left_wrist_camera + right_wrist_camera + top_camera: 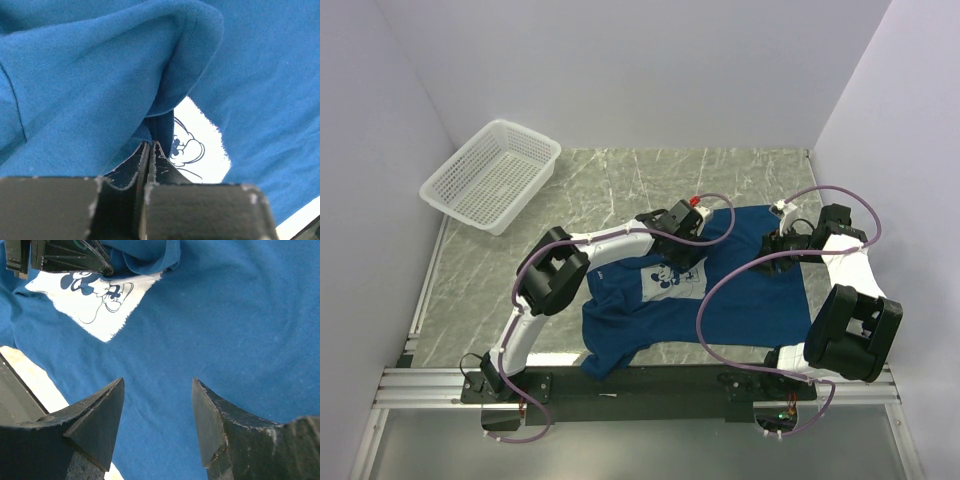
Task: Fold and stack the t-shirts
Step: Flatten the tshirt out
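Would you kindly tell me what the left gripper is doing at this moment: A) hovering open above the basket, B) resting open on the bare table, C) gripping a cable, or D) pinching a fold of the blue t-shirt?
D: the left wrist view shows the left gripper with its jaws shut on a raised fold of the t-shirt, just beside the mouse print.

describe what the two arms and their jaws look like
The left arm and right arm have bulky black joints joined by white links, with a purple cable looping along each. The jaws are matte black, tapering to points, with scuffed, chipped edges.
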Controlling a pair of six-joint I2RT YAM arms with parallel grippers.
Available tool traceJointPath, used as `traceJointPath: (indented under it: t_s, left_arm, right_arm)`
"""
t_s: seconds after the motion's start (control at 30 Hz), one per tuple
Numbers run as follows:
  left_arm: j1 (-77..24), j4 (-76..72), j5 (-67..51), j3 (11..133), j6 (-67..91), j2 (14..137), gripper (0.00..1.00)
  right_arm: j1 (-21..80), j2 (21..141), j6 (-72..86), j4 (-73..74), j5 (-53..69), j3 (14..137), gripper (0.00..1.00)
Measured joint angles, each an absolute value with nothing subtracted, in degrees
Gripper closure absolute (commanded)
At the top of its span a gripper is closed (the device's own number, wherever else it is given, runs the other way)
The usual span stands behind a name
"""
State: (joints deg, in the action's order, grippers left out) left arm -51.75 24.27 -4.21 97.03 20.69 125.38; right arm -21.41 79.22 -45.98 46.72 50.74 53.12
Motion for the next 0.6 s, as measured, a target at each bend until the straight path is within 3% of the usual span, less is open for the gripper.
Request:
traceJointPath:
  t_s: [0.27, 0.6]
  left_arm:
    - [-50.6, 25.8, -3.6, 97.5, 20.7, 122.3, 0.99]
    - [-40.9, 24.2, -10.8, 96.5, 21.1, 111.4, 1.0]
  right_arm:
    - [-21.4, 79.2, -46.1, 46.7, 50.7, 53.1, 0.37]
    - [-21.4, 79.2, -46.2, 47.2, 50.6, 53.3, 0.37]
